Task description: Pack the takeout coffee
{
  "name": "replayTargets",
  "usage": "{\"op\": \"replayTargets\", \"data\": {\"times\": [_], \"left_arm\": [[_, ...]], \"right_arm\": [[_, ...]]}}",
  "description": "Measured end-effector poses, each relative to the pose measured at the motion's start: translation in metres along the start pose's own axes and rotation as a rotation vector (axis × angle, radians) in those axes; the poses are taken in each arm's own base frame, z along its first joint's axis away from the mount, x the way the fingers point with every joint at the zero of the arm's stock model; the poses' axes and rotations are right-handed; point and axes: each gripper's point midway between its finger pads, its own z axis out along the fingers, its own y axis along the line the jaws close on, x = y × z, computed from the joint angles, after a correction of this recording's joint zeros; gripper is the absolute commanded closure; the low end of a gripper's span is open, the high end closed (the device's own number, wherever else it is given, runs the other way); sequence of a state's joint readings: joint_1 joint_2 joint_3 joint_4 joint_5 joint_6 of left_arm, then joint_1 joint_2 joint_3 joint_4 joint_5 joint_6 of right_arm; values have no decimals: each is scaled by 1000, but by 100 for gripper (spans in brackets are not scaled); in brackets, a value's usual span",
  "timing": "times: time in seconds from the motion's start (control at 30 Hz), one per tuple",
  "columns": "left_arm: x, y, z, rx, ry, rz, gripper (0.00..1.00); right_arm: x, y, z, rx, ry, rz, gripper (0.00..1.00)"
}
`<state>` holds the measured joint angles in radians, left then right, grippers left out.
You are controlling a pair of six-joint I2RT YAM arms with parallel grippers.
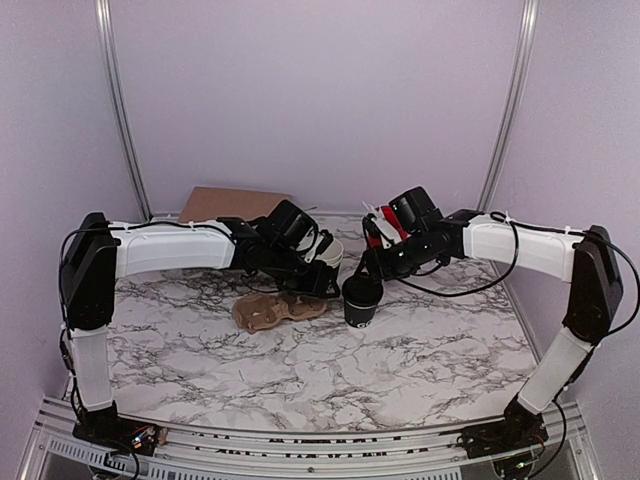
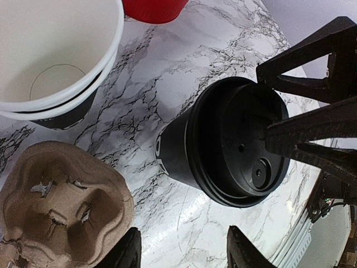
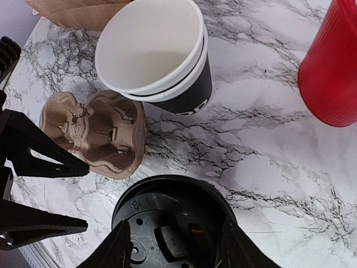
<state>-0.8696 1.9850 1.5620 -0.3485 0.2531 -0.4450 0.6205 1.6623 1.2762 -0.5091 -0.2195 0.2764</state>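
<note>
- The marble table (image 1: 400, 350) carries everything. The coffee stands on it between my two arms, a little toward my right side.
- The brown pulp cup carrier (image 1: 275, 310) lies flat just beside the coffee, on the coffee's left as I look out from my bases. I judge this is where the cup must go, so the coming move is a lift and then a short carry toward my left.
- The stack of lidless cups (image 3: 159, 61) and the red cup (image 3: 332, 67) stand beyond the coffee, farther from my bases. The way to the carrier does not pass them.
- The takeout coffee (image 1: 362, 302) stands upright on the marble, its long axis vertical. It does not touch the carrier.
- My right claw (image 3: 177, 226) is directly above it and points down, with one finger at each side of the lid's rim. I cannot tell whether the pads press the rim or only stand beside it. This arm is the nearer one to the cup.
- My left claw (image 2: 184, 231) hovers low between the carrier and the cup, released, with only marble between its jaws.
- The lid (image 2: 240, 148) is round and black and sits on the cup. I think a grip must come from above, across its width.
</note>
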Motion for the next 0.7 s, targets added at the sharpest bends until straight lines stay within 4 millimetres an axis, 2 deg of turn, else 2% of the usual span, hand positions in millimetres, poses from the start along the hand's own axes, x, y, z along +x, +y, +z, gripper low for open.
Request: {"op": "replayTargets", "data": {"times": [0.33, 0.7], "left_arm": [[-4, -3, -10, 5, -22, 7, 47], [-4, -1, -10, 3, -21, 9, 47]], "right_arm": [[12, 3, 3, -6, 21, 28, 46], [33, 9, -13, -21, 27, 94, 46]]}}
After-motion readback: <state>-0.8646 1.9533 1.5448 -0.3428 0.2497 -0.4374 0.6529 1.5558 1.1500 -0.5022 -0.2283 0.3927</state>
